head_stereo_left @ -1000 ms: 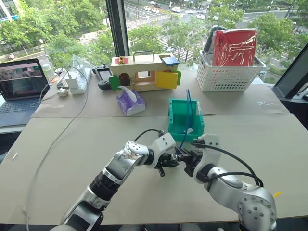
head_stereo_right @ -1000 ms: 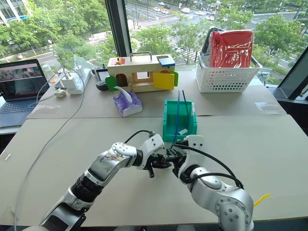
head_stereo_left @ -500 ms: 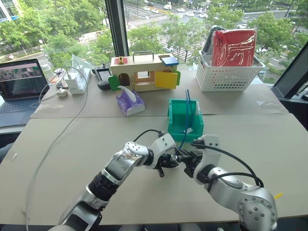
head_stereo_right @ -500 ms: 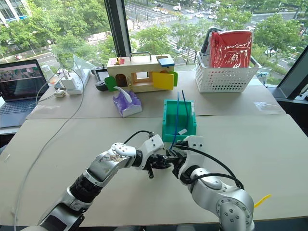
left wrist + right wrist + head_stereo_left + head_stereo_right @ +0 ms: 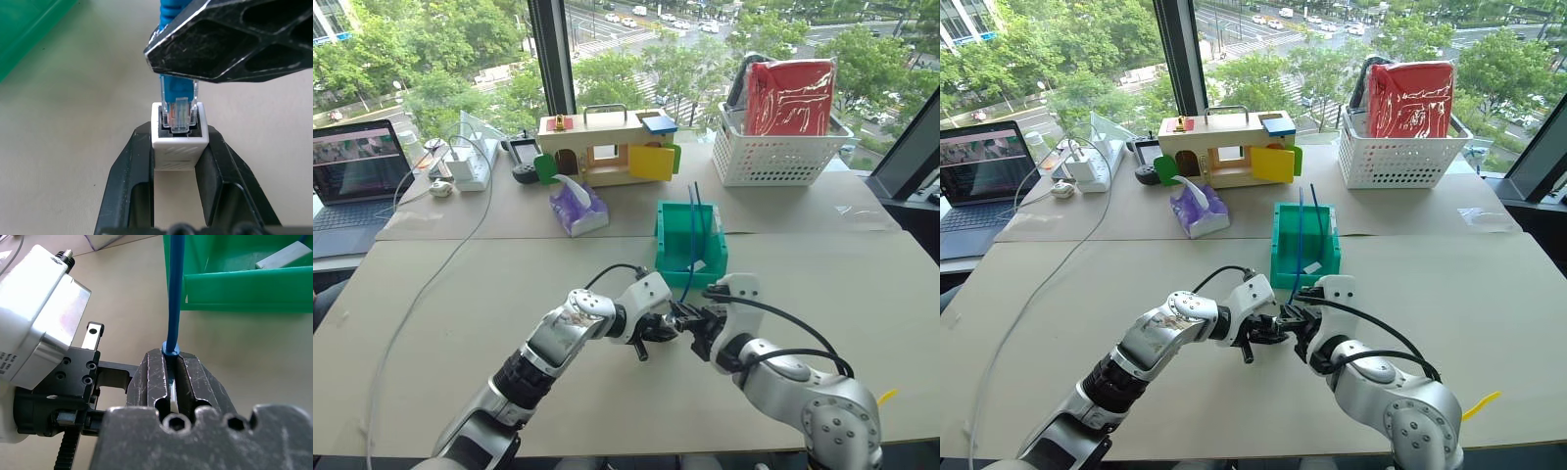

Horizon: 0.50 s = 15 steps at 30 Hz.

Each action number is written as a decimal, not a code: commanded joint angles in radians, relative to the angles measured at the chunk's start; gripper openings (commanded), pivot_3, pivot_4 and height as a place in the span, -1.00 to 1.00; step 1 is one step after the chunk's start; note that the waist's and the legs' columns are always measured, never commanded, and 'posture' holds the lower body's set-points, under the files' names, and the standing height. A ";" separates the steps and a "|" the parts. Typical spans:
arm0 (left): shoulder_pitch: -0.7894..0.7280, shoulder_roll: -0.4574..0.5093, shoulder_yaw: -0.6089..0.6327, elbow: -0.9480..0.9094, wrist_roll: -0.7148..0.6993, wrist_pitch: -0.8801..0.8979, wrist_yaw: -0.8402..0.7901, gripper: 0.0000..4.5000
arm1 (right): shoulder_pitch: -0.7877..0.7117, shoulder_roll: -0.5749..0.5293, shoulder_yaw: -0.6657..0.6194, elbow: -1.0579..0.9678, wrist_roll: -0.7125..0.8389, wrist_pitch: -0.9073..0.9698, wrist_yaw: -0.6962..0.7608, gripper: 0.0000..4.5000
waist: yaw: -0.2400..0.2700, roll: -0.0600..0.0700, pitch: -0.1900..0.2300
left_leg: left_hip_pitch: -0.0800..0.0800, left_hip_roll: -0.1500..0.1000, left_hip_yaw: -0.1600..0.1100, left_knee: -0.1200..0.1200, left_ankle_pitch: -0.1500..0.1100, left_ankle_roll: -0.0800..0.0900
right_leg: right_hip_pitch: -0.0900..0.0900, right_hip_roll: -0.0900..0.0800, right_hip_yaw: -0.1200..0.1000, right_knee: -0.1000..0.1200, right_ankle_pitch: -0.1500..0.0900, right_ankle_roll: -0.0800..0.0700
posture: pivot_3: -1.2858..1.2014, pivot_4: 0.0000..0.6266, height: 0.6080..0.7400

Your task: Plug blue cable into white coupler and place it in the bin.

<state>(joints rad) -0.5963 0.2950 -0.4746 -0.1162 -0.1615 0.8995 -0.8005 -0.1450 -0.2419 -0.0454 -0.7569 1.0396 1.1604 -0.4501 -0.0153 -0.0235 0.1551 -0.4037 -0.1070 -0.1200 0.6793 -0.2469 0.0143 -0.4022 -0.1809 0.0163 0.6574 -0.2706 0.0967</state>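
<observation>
**Plug seated in coupler, held between both hands**

The left hand [image 5: 178,171] is clamped on the white coupler [image 5: 179,142], socket facing outward. The right hand [image 5: 172,377] is pinched tight on the blue cable [image 5: 173,293] just behind its clear plug, which sits in the coupler's socket. Both hands meet just above the tabletop [image 5: 460,323]. The cable rises into the bin [image 5: 668,257] just beyond.

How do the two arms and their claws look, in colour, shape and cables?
Both arms are rounded silver metal with black joint bands. Each wrist carries a white boxy housing with a looping black cable. The left claw and the right claw have two scuffed black fingers each.
</observation>
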 commanded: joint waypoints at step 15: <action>-0.062 -0.081 0.049 0.051 -0.058 0.094 0.043 -0.70 | 0.000 0.001 0.016 -0.014 -0.065 0.047 -0.010 -1.00 | 0.005 0.000 0.000 | 0.001 0.000 0.000 0.000 0.000 0.000 | 0.001 0.000 0.000 0.000 0.000 0.000 | 0.03 -0.52 1.00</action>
<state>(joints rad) -0.6489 0.2302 -0.4414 -0.0468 -0.2057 0.9788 -0.7857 -0.1506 -0.2306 -0.0356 -0.7619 0.9839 1.1673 -0.4562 -0.0106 -0.0238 0.1549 -0.4031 -0.1074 -0.1203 0.6796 -0.2469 0.0143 -0.4008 -0.1812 0.0162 0.6573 -0.2706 0.0967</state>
